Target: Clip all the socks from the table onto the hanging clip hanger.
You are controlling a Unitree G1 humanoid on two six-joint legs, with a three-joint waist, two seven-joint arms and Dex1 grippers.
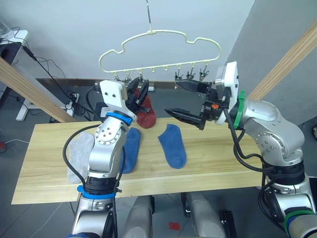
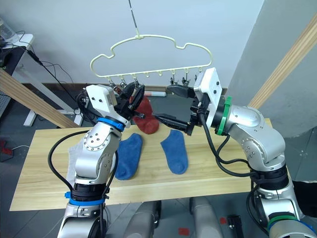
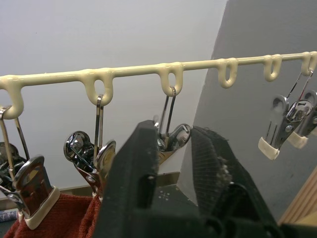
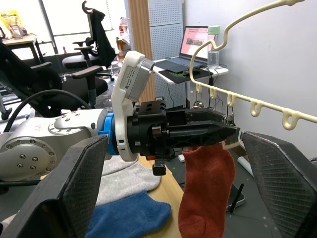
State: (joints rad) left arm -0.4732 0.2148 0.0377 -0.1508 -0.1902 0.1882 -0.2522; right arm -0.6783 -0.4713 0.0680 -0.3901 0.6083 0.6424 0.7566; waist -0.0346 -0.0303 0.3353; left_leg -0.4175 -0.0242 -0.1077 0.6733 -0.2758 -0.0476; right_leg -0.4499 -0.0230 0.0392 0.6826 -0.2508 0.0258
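Head views: the hanger (image 1: 163, 49) is hanging above the far edge of the counter (image 1: 44, 183), with one red sock (image 2: 147, 118) dangling from clips at its left end. The left gripper (image 1: 140, 94) is sitting up at that clip row, right beside the sock's top edge. The right gripper (image 1: 185, 101) is hovering under the right-hand clips, fingers spread wide and holding nothing. Two blue socks (image 1: 173, 145) and a grey sock (image 1: 79, 156) are lying flat on the counter; I am not seeing other socks, though the left arm is covering part of the surface. Left wrist view: its fingers (image 3: 133, 183) are standing nearly together around the lower end of one metal clip (image 3: 171, 136), apparently squeezing it; the neighbouring clips are biting the red cloth. Right wrist view: the wide-apart fingers (image 4: 74, 183) are framing the left gripper at the sock's top. Judgement: the first sock is being secured, or just has been; at least three are remaining, so the task is in its early part.
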